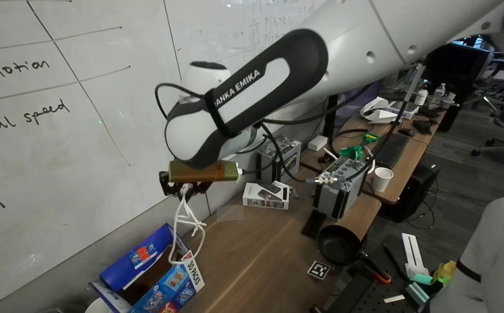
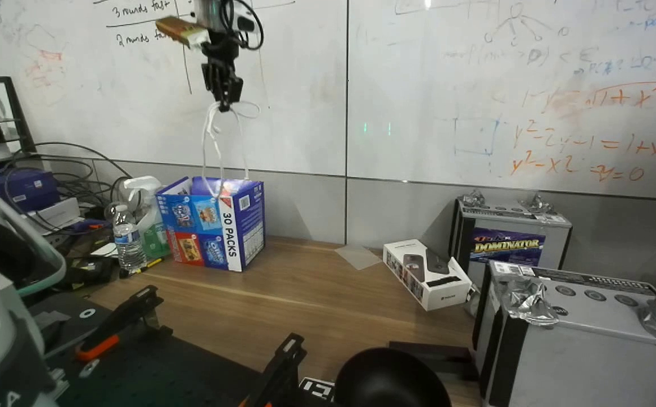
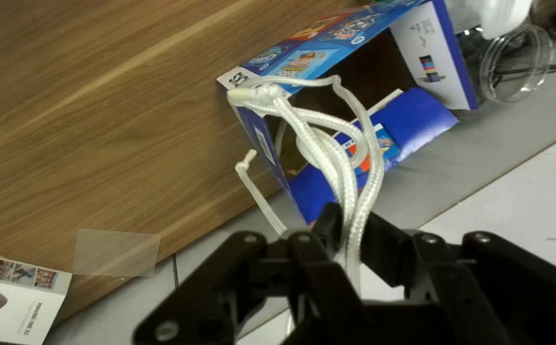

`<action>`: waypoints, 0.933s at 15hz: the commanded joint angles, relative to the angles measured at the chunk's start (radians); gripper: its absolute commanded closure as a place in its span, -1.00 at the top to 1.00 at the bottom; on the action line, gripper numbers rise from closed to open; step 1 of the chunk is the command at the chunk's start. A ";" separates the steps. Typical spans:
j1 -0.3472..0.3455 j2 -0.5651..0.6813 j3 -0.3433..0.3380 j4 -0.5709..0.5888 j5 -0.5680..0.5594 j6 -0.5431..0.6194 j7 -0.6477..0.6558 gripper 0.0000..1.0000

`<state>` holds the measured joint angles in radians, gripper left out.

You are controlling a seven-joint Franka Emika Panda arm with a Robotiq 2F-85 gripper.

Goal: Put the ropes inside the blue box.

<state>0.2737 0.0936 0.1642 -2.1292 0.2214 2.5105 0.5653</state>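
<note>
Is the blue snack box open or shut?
The blue snack box is open: in the wrist view its flaps are folded outward and its dark inside shows.

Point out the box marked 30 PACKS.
The open blue box, snack pictures on its front, below the tool; the white box and blue carton show no such marking.

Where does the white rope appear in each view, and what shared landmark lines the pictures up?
In an exterior view: white rope left of centre, lower half.
In an exterior view: white rope left of centre, upper half, hanging from the tool.
In the wrist view: white rope around the centre, gripped in the tool.
Shared landmark: the open blue snack box, which the white rope overlaps in every picture.
</note>
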 commanded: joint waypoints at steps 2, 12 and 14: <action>0.017 -0.078 0.049 0.134 -0.089 -0.173 0.178 -0.94; 0.023 0.086 0.081 0.296 -0.085 -0.181 0.325 -0.94; 0.024 0.127 0.074 0.318 -0.068 -0.173 0.348 -0.94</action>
<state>0.2889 0.1543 0.2498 -1.8793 0.1401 2.3238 0.8630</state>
